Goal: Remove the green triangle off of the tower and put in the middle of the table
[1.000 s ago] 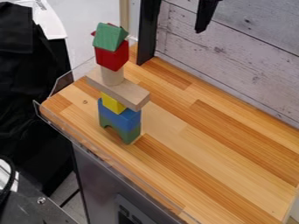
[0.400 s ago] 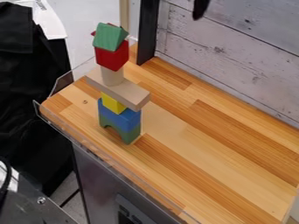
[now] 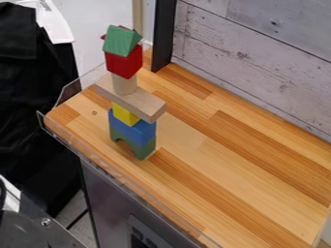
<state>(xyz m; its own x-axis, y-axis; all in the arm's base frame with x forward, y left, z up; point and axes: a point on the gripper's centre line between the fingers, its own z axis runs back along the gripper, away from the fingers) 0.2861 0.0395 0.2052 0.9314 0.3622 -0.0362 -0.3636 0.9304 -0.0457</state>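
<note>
Upward past the top edge of the view went the black hand, and a black cable point(image 3: 3, 191) at lower left shifted a little to the left. Tower unchanged. Could not tell whether the hand's two sides were apart or together. Green triangle point(image 3: 120, 40) was still on the tower, at its upper end, not in the middle of the wooden surface point(image 3: 226, 164). It sat on a red block point(image 3: 123, 61), with a bit of another red piece point(image 3: 103, 37) peeking out behind it, mostly hidden. Below the red block came a tan cylinder point(image 3: 123, 84), upright on a flat tan plank point(image 3: 132, 100). Plank lay across a yellow block point(image 3: 124, 114), which was on a blue block point(image 3: 134, 131). Bottom piece was a green arch point(image 3: 143, 149), standing on the surface toward its left end, nearer the front long edge than the wall side. Clear guard point(image 3: 55, 135) ran along the front edge. Black post point(image 3: 163, 38) stood at the far left corner, beside a whitish wood-plank wall point(image 3: 259, 58) behind the long back edge. Black cloth point(image 3: 29, 97) hung left of the surface.
</note>
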